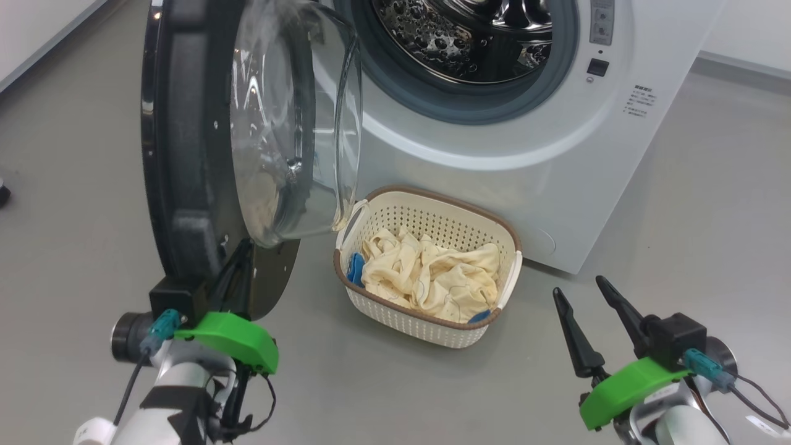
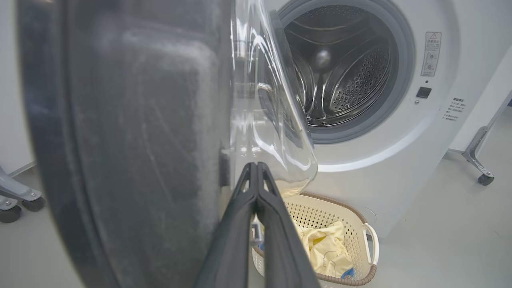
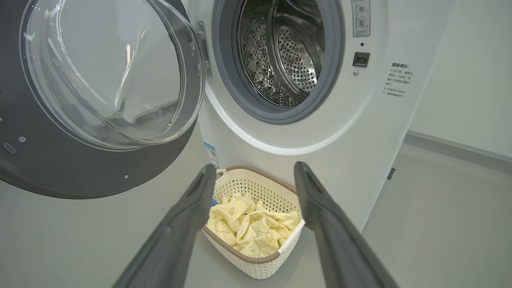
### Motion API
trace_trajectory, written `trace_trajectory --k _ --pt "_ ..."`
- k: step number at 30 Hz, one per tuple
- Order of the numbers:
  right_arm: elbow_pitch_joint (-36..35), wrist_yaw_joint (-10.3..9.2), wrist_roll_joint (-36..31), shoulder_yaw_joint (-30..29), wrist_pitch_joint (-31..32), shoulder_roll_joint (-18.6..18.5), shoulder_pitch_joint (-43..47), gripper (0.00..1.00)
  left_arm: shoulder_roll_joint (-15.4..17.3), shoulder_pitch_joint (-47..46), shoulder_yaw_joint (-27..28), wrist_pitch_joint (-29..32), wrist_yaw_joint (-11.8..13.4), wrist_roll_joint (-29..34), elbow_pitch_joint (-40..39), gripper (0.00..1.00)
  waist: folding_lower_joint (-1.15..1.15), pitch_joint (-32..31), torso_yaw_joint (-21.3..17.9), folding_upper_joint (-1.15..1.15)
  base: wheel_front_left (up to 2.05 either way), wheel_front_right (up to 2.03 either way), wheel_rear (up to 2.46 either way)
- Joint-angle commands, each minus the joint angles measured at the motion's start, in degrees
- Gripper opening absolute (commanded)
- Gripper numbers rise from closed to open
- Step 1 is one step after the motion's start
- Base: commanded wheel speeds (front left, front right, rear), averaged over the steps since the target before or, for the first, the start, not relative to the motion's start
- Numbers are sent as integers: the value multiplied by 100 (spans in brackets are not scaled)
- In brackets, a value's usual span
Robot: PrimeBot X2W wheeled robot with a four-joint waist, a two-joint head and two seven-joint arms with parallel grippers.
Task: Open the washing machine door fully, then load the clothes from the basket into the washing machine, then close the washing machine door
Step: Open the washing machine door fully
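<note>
Your left arm comes up from the lower left of the head view, pale forearm and green wrist mount low. The left gripper (image 1: 243, 252) reaches up and forward to the bottom of the washing machine door (image 1: 185, 154). Its two dark fingers are pressed together with no gap and nothing between them. In the left wrist view the tips (image 2: 256, 168) sit where the door's black inner frame meets the glass bowl (image 2: 276, 132). They look to be against the door, but you cannot tell for sure that they touch.

The door hangs swung out to the left of the opening, almost edge-on to the head camera, with the bowl bulging to the right.

Further right, the basket (image 1: 426, 201) stands on the grey floor (image 1: 62, 216), close in front of the washing machine (image 1: 525, 154). It is below the drum opening and just beside the bowl's lower edge. The clothes (image 1: 426, 272) lie crumpled inside it, pale yellow with small blue parts. Above it the steel drum (image 1: 469, 37) shows inside the grey gasket.

Your right arm sits at the lower right, forearm low. The right gripper (image 1: 579, 285) points up and forward over bare floor, well apart from the basket. Its fingers are spread wide and hold nothing. In the right wrist view they frame the basket (image 3: 256, 272) and the clothes (image 3: 252, 228).
</note>
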Motion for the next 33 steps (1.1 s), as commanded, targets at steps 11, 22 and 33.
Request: trace_trajectory --k 11,22,33 --pt "-121 -16 -144 194 -56 -5 -411 100 577 -136 768 -140 220 -235 -280 0 0 303 70 0 0 0 0" --pt "-97 -16 -231 303 -54 -133 -637 100 980 -204 1312 -170 312 -423 -339 0 0 767 -24 0 0 0 0" --pt "-303 -16 -321 290 120 -370 -862 100 1413 -360 1956 -180 351 -643 -357 0 0 1341 -103 0 0 0 0"
